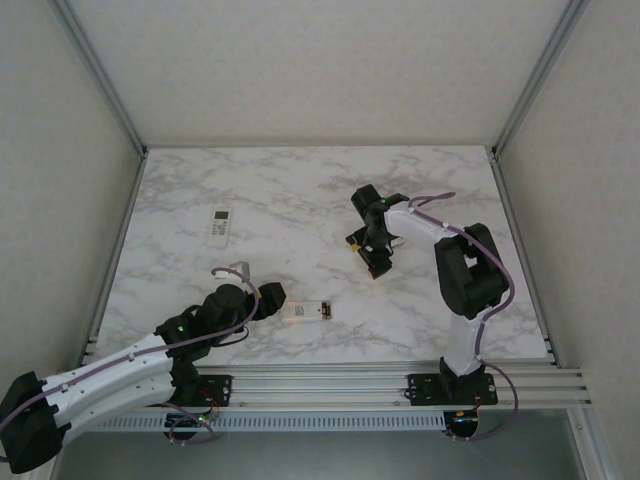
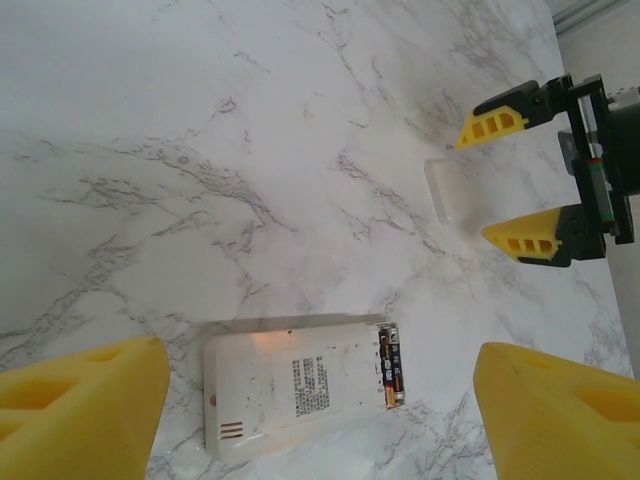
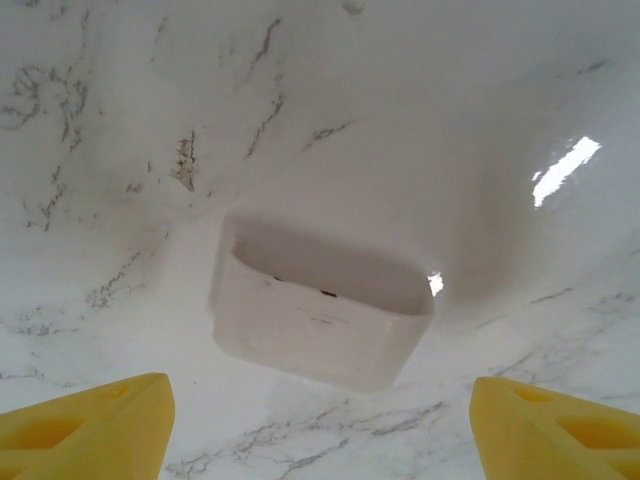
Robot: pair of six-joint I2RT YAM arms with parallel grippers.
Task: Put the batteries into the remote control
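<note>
Face-down remote [image 2: 290, 385] on marble table [image 2: 200, 150], battery bay uncovered at end toward right arm. In bay: batteries [image 2: 390, 366], side by side. Fingers of left gripper [image 2: 320, 400] spread wide, raised just short of remote's left end, gripping nothing. Beyond bay end: right gripper [image 3: 320, 400], fingers wide, straddling white cover [image 3: 320, 315], no contact seen. Far-left of remote, well apart: second remote [image 1: 221, 224]. Open tabletop around remote; near table edge close in front.

Glossy, marble-patterned counter [image 3: 450, 100] with a light glare; smooth white plastic remote control [image 2: 270, 390] and glossy white plastic cover [image 3: 320, 320].
</note>
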